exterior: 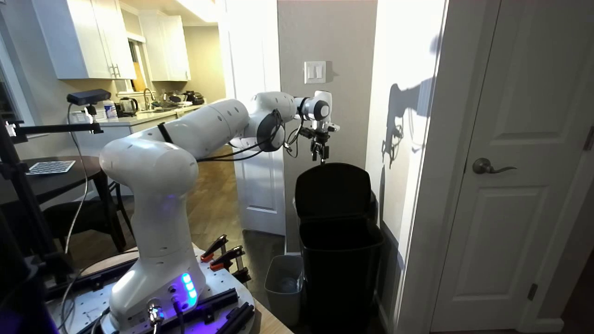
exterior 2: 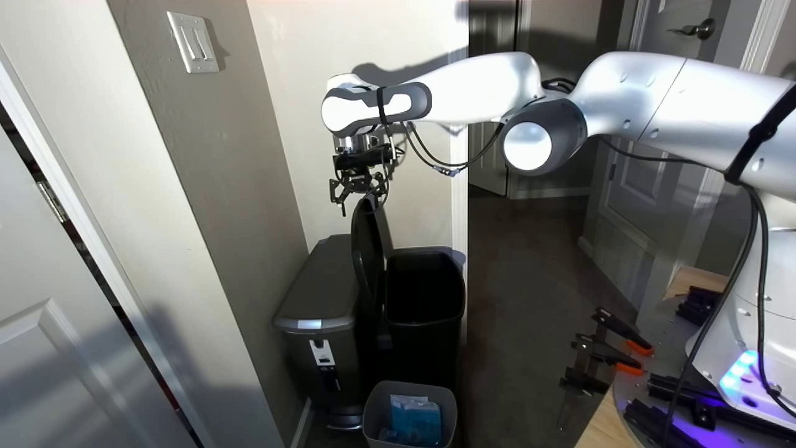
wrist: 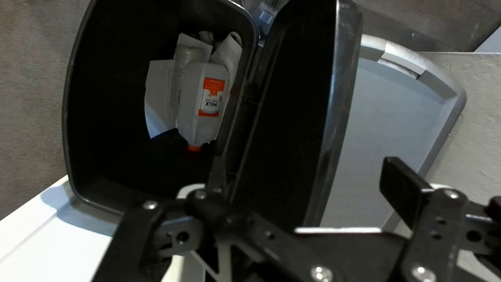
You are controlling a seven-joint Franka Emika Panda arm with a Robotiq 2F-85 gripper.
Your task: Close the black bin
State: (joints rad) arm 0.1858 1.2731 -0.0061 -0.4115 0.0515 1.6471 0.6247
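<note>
In an exterior view the black bin (exterior: 341,283), tall, tapered plastic, gapes below its upright, round-topped lid (exterior: 333,192), with the gripper (exterior: 320,157) at the lid's edge; the step in hand looks like lining up. In an exterior view a smooth grey step bin (exterior 2: 320,280) stands beside the black bin's hinge side. In the wrist view the fingers (wrist: 399,188) are spread astride the glossy lid, contact unclear, and next probably comes tipping it over the black bin's mouth.
</note>
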